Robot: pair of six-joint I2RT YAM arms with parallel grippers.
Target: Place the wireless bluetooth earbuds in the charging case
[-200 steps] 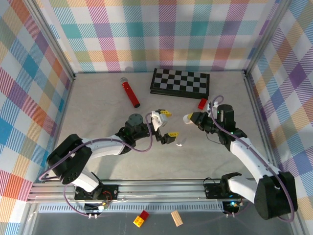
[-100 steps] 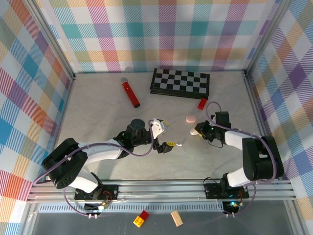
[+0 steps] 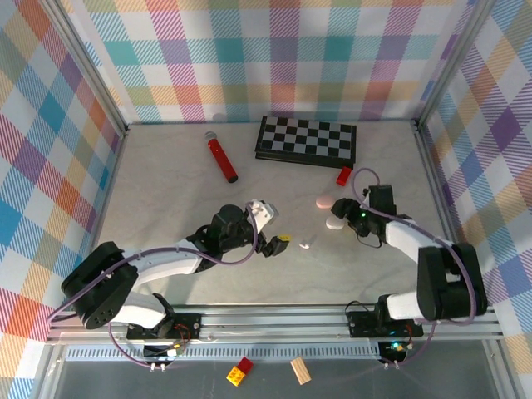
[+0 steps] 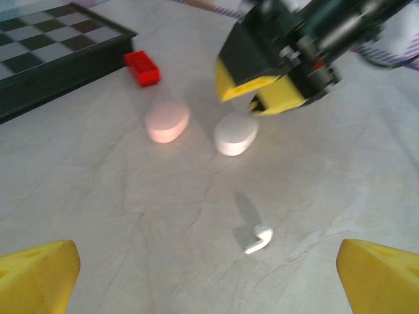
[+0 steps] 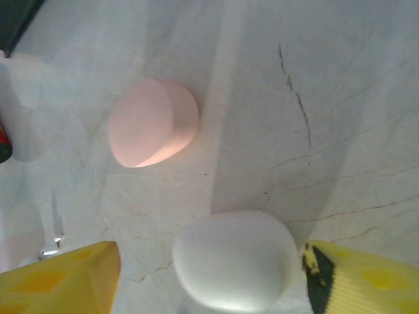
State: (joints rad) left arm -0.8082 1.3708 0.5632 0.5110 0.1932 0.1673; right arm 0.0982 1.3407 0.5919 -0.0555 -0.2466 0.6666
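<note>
white and glossy, one stemmed earbud lies on its side on the pale, veined desk, about midway between the side edges and toward the near edge. it lies just ahead of the left pincer, whose yellow fingertips are spread wide to either side, touching nothing. the right pincer is spread too, straddling a smooth white oval case. one pad looks to be against the case and the other pad stands apart from it. a matte pink oval case lies just beyond, and both lids are down. toward the far edge sit a small red block, a folded chessboard and a red cylinder, well apart from the earbud.
</note>
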